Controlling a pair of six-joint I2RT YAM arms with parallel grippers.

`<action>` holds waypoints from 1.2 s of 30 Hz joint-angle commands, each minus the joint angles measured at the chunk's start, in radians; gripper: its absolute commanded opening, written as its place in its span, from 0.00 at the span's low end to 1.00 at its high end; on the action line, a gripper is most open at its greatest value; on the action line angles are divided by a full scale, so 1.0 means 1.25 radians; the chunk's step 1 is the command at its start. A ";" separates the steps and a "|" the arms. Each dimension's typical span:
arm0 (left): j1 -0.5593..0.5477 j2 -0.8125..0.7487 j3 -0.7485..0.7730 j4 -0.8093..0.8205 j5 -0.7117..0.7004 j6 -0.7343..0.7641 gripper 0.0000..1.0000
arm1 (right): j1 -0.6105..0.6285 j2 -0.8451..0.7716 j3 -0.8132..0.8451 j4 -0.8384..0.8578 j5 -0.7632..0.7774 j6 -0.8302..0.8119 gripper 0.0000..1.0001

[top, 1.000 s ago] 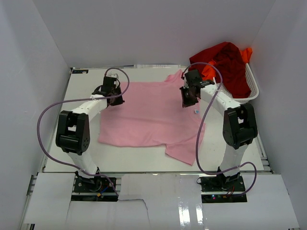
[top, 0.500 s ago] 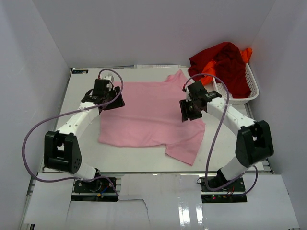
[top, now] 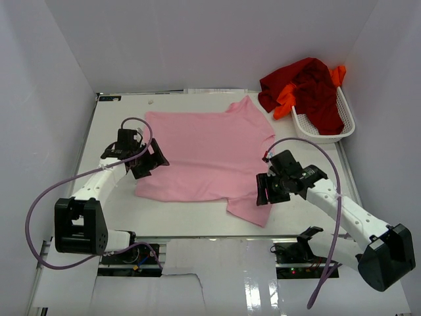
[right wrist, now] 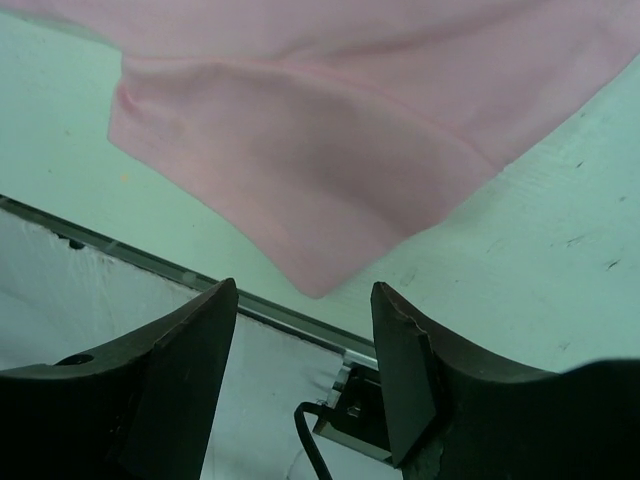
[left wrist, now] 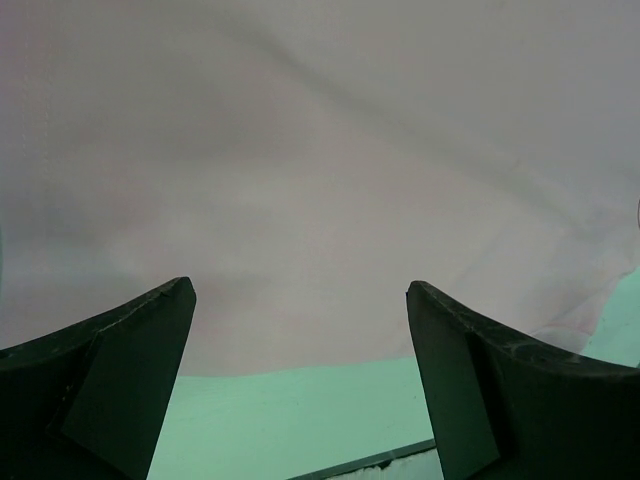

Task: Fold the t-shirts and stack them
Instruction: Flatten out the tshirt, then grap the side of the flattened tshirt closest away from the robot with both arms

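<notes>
Left gripper point(top: 151, 161) and right gripper point(top: 266, 191) have retreated toward the desk's point(top: 197, 227) near edge, jaws wide and empty; the limp, light pink shirt point(top: 204, 148) likely wants corner pinches.

The white table point(top: 197, 220) carries a light pink t-shirt point(top: 204, 148) spread flat. Its side hem lies just ahead of the left fingers point(left wrist: 100, 380), a sleeve corner just ahead of the right fingers point(right wrist: 170, 390). A white mesh basket point(top: 319, 137) stands well beyond the right fingers.

Three t-shirts point(top: 204, 151) point(top: 312, 82) point(top: 284, 103), one basket point(top: 348, 122)
</notes>
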State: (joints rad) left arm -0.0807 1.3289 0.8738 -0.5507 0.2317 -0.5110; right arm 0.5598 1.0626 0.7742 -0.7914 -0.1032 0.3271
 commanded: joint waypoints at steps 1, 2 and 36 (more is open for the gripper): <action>0.002 0.019 -0.026 -0.011 0.054 -0.071 0.98 | 0.012 -0.035 -0.046 -0.021 -0.032 0.065 0.63; 0.001 0.020 -0.041 -0.011 0.055 -0.081 0.98 | 0.014 -0.040 -0.057 -0.021 -0.033 0.070 0.63; 0.241 -0.175 -0.120 -0.096 -0.016 -0.127 0.98 | 0.053 0.005 -0.256 0.181 -0.094 0.180 0.48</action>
State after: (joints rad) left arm 0.2005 1.1358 0.7486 -0.6582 0.1879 -0.6811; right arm 0.6151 1.0527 0.4656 -0.6048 -0.2230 0.5419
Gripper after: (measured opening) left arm 0.979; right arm 0.496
